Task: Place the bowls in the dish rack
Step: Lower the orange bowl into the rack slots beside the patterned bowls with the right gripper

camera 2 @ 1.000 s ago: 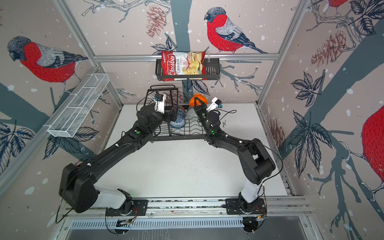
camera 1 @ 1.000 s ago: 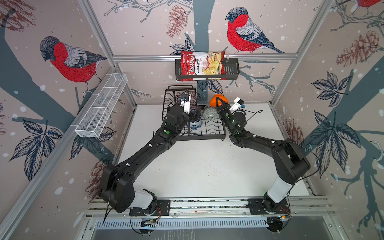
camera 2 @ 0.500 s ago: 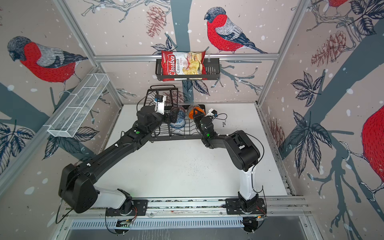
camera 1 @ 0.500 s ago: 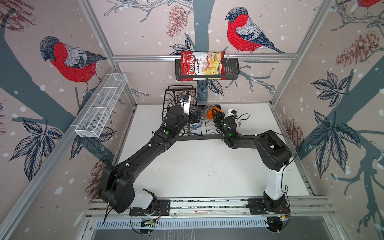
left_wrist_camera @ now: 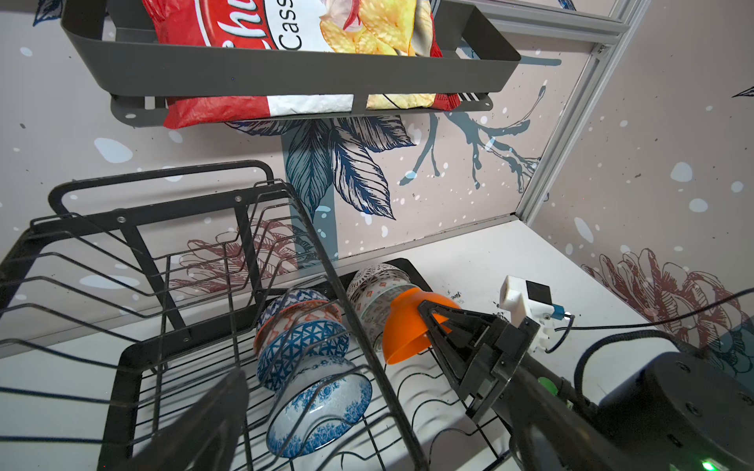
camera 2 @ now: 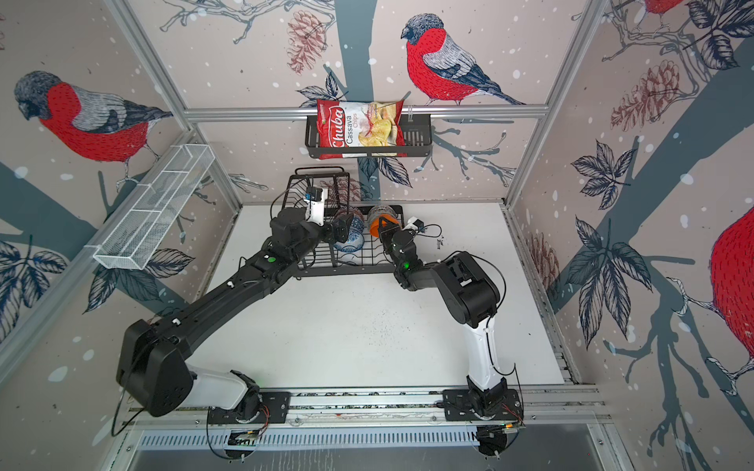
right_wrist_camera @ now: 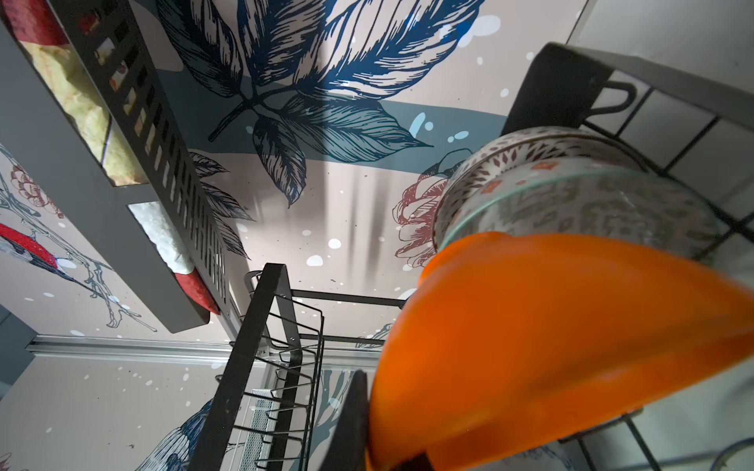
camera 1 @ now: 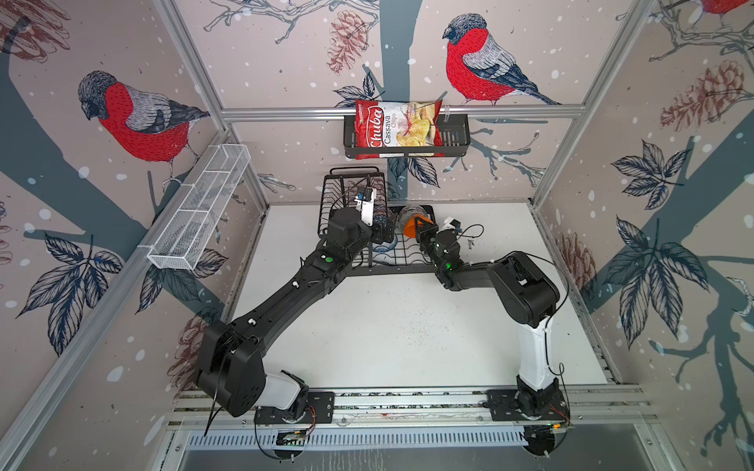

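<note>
The black dish rack [camera 1: 379,265] stands at the back of the table, its raised basket tier [camera 1: 351,191] to the left. Salmon [left_wrist_camera: 300,316], blue geometric [left_wrist_camera: 304,346] and blue-white floral [left_wrist_camera: 322,403] bowls stand on edge in one row. A dark-patterned white bowl [left_wrist_camera: 377,275] and a grey-green one [left_wrist_camera: 379,310] stand in the row beside it. My right gripper [camera 1: 421,230] is shut on the rim of the orange bowl [camera 1: 413,226], tilted right in front of the grey-green bowl [right_wrist_camera: 571,204]. My left gripper [camera 1: 383,230] hangs open over the floral bowl; both fingers show.
A black slatted basket with a chips bag [camera 1: 406,130] hangs on the back wall above the rack. A long white mesh tray [camera 1: 200,212] runs along the left wall. The white table [camera 1: 387,334] stretches in front of the rack.
My right arm has folded at the elbow and carried the orange bowl down and leftward into the rack, up to the grey-green bowl. The left arm has hardly moved.
</note>
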### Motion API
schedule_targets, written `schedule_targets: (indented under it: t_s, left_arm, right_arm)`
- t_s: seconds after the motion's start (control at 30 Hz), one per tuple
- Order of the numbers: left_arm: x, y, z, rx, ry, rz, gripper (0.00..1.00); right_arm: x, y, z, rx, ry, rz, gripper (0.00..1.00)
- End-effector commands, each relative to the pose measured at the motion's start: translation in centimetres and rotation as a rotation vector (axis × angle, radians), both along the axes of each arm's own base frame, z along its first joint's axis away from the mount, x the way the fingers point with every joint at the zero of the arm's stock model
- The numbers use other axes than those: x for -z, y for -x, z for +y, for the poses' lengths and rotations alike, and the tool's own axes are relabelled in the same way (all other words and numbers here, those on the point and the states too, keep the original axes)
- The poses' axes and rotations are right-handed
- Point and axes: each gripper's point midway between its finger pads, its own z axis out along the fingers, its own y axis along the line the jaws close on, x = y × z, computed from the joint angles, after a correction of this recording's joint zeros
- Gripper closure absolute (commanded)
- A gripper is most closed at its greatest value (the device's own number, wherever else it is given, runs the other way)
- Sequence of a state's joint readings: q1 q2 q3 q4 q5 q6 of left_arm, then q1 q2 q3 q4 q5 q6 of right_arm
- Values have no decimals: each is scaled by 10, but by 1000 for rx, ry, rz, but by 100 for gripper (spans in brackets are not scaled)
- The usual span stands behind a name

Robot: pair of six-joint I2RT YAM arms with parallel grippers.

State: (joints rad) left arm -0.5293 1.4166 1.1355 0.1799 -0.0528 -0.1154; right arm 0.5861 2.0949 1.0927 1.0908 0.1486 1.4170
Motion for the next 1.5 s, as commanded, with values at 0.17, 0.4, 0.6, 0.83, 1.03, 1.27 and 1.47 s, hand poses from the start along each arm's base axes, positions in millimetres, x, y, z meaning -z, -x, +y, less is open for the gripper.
schedule_targets:
  t_s: [0.17,0.4,0.6,0.83,1.03,1.27,1.47]
  left_arm:
    - [-6,1,-3,15,23,-12,1]
    - [-9,2,-2,15,26,-17,2]
    - [-7,2,-3,19,29,-14,2]
    - [-9,2,-2,18,31,-18,1]
    - [-10,2,-1,16,30,-19,2]
    - [-12,0,1,17,42,-16,2]
    - [-11,-4,5,23,75,-1,1]
  right_arm:
    - [5,-6,6,-12,-38,-7,100]
    - [19,-8,7,-5,-28,28,100]
    - [29,-7,15,-16,-33,50,100]
    - [33,-5,17,-11,-14,69,100]
    - [34,-3,13,-5,-6,75,100]
    - [39,-1,10,-1,3,94,100]
    - [45,1,9,0,11,116,100]
